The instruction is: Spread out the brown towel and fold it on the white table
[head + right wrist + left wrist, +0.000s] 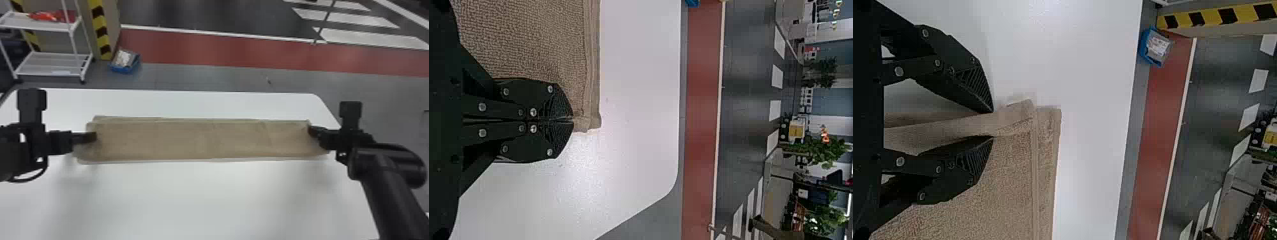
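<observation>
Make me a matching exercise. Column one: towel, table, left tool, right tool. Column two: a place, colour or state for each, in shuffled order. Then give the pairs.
1. Towel
2. Table
3. Left tool
4. Right tool

A. White
B. Fingers together, at one end of the towel
C. Brown, lying as a long strip
D. Fingers apart, a fold of towel between them

Pairs: 1-C, 2-A, 3-D, 4-B
</observation>
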`<action>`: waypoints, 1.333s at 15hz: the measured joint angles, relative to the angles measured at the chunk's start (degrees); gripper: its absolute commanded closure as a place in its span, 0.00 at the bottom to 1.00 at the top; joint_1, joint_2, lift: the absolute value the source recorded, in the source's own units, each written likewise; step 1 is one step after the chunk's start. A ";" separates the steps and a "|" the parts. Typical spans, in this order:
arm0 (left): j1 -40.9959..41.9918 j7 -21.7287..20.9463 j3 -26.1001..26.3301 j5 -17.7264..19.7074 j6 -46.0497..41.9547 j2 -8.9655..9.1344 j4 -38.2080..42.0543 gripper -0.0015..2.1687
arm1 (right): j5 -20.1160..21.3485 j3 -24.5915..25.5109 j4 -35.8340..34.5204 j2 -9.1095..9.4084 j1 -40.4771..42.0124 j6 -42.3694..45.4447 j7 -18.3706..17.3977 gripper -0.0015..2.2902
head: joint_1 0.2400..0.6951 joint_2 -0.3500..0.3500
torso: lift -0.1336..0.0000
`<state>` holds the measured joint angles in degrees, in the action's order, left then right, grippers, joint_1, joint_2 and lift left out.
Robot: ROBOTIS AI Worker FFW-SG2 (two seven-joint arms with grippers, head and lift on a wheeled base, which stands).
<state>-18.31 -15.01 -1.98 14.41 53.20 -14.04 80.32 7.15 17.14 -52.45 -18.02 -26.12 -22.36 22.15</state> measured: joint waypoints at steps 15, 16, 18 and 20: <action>1.85 0.50 -0.53 0.29 -1.20 0.27 3.33 0.45 | -0.07 0.08 -0.29 0.00 0.28 -0.27 0.00 0.62 | 1.00 0.23 | 0.07; 1.94 0.71 -0.60 0.37 -1.21 0.30 3.66 0.45 | -0.05 0.08 -0.29 0.00 0.28 -0.27 0.00 0.62 | 1.00 0.23 | 0.07; 2.59 1.30 -0.76 0.50 -1.45 0.32 5.26 0.45 | -0.08 0.08 -0.29 0.00 0.29 -0.27 0.00 0.62 | 1.00 0.23 | 0.07; 3.47 1.76 -0.91 0.79 -1.70 0.28 7.56 0.45 | -0.09 0.08 -0.37 -0.05 0.30 -0.50 0.00 0.62 | 1.00 0.23 | 0.07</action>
<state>-14.84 -13.25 -2.89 15.20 51.51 -13.75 87.89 7.07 17.22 -52.82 -18.06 -25.82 -22.86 22.15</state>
